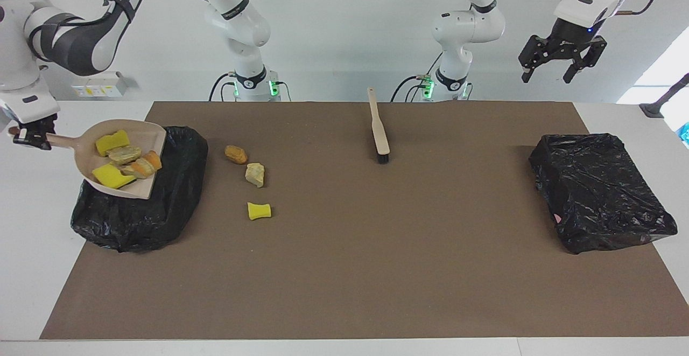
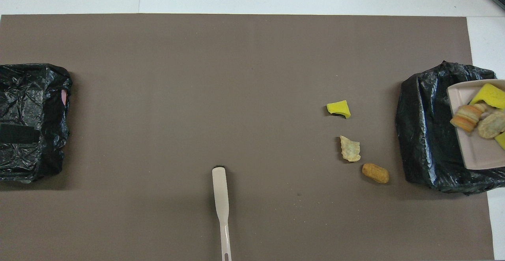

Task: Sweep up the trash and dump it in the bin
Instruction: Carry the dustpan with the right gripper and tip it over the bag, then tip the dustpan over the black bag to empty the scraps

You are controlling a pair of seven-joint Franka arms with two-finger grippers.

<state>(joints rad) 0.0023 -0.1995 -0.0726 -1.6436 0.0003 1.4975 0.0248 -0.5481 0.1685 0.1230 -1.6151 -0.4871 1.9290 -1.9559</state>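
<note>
Currently the right hand [image 1: 26, 136], clamped on the dustpan [image 1: 121, 159] handle, holds the loaded pan over the black bin [image 1: 145, 200] for dumping. Three scraps [image 1: 254, 174] lie on the worktop beside the bin. The left hand [image 1: 562, 62] waits raised, fingers spread, empty.

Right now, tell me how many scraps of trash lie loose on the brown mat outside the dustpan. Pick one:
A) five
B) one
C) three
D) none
C: a yellow sponge piece, a pale lump and an orange-tan chunk lie on the mat, while the dustpan holds the other scraps over the black bin bag.
</note>
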